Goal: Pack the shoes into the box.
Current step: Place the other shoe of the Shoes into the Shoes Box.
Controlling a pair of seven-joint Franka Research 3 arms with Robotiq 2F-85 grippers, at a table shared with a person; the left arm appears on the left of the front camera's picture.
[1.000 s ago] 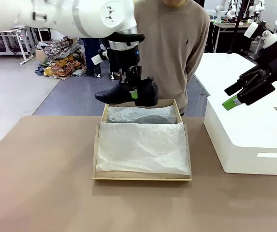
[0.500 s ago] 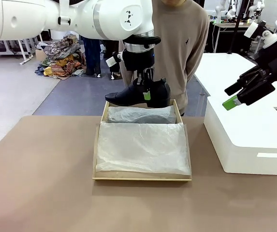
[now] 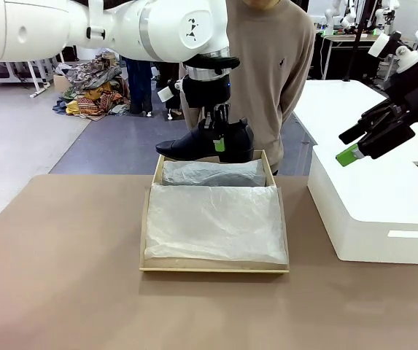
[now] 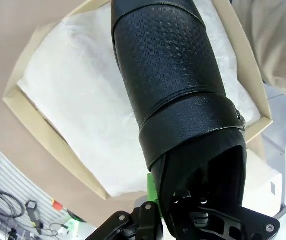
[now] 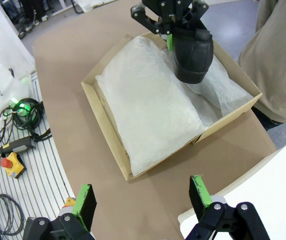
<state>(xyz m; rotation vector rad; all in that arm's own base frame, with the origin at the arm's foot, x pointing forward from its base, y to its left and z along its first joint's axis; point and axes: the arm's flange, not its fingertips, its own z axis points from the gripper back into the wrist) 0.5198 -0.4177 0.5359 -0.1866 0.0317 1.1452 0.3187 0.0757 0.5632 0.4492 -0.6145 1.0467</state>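
A small dark mark (image 3: pixel 192 22) on the left arm (image 3: pixel 63 29) is too tiny to read. The left gripper (image 3: pixel 216 140) pinches a black shoe (image 3: pixel 185 146) at its heel end, up in the air over the far end of the box (image 3: pixel 149 219). White paper (image 3: pixel 216 219) lines the box. The right gripper (image 3: pixel 346 146) has its jaws spread wide above a white box (image 3: pixel 376 219).

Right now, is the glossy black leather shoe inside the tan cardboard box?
Out: the left gripper holds the shoe above the box.

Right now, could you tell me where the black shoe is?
In the front view, the black shoe hangs in the left pincer just above the far end of the cardboard box, in front of the person.
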